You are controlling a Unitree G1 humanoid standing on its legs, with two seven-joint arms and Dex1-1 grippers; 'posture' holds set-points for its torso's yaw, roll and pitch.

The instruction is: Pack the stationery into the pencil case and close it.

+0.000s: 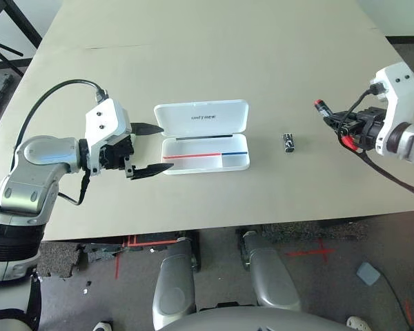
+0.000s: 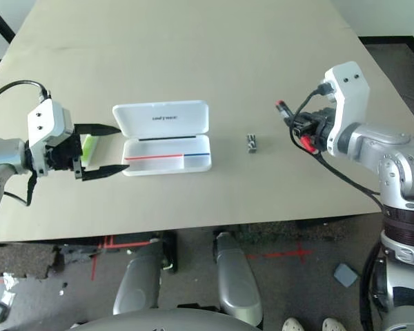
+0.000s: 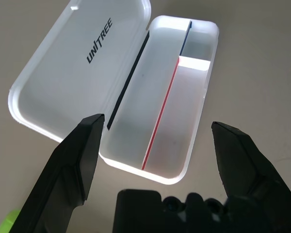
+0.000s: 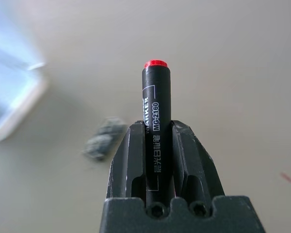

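Note:
The white pencil case lies open in the middle of the table, lid flat toward the far side, red and blue stripes in its tray. My left gripper hovers open just left of the tray's end. Under it a lime-green highlighter lies on the table. My right gripper is shut on the marker, lifted above the table at the right, its red-tipped end pointing toward the case. A small black-and-white block rests between the case and the right gripper.
The beige table stretches far behind the case. Its front edge runs close below the case, and its right edge is near my right arm. Below lies the floor with red tape marks.

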